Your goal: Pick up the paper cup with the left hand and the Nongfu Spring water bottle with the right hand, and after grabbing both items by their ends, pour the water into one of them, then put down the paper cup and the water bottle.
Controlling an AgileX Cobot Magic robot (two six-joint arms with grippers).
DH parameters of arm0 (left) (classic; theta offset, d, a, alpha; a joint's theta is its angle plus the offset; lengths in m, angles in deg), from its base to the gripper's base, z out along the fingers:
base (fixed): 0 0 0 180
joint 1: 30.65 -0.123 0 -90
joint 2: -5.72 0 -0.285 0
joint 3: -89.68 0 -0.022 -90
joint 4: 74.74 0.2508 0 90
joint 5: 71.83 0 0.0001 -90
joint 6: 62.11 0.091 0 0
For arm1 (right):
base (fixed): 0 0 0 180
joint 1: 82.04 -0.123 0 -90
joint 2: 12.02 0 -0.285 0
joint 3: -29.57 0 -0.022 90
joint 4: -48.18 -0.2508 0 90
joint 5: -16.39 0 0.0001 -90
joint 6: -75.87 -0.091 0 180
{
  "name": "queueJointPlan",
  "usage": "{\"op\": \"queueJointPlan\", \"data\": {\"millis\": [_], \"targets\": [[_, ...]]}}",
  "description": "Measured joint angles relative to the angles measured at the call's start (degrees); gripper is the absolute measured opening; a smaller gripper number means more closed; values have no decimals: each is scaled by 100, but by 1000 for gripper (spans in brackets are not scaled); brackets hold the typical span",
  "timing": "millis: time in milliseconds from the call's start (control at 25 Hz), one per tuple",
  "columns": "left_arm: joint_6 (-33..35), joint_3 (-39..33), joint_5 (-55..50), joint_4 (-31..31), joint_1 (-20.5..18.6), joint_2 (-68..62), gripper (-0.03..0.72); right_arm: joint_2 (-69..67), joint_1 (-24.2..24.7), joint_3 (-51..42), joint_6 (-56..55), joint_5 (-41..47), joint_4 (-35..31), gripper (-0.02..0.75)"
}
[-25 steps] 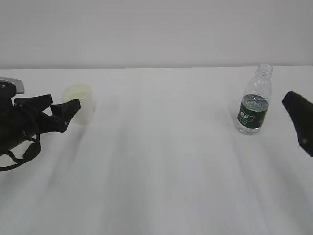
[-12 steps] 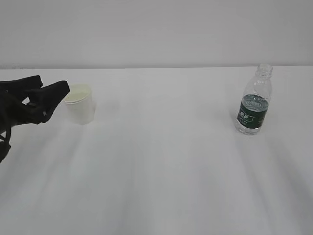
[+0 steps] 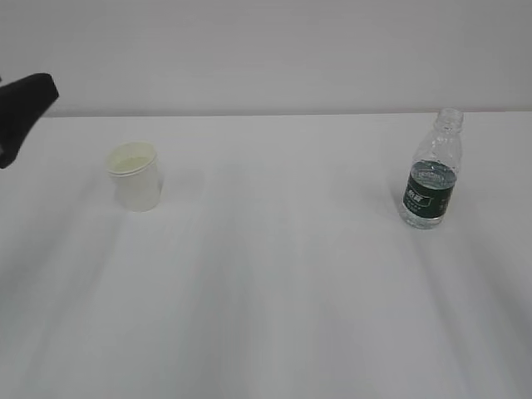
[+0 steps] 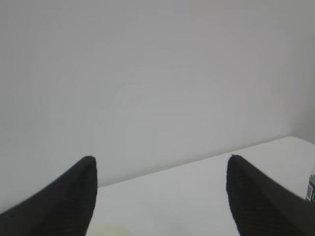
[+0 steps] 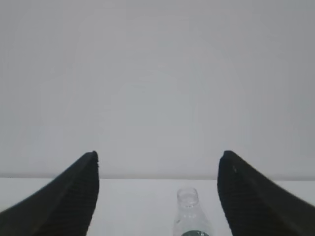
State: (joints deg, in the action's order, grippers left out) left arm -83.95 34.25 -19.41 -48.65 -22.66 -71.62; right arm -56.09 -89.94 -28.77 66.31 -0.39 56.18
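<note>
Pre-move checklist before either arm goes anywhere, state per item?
1. Small white paper cup upright on the white table: ok.
2. Clear ribbed plastic bottle with dark green label upright, no cap: ok.
3. Left gripper open, nothing between its black fingers: ok.
4. Right gripper open and empty, bottle neck below the gap, right of its centre: ok.
5. Left arm clear of the cup: ok, apart, up at the frame's left edge.
6. Water in the cup: cannot tell.
</note>
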Motion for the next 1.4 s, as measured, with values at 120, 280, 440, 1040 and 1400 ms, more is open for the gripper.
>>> {"op": "queueJointPlan", "data": {"millis": [120, 280, 440, 1040, 1400], "targets": [[-329, 0, -806, 0, 0, 764, 589, 300, 0, 306, 0, 794, 0, 563], [-761, -27, -1666, 63, 0, 1663, 589, 747, 0, 645, 0, 1743, 0, 563], [-906, -42, -2394, 97, 58, 2419, 582, 1249, 0, 976, 0, 2783, -11, 563], [-1043, 130, -5854, -68, 721, 5536, 566, 2878, 0, 1287, 0, 4441, -44, 563], [-837, 788, -7558, -244, 721, 6388, 559, 3006, 0, 1555, 0, 5439, -228, 563]]}}
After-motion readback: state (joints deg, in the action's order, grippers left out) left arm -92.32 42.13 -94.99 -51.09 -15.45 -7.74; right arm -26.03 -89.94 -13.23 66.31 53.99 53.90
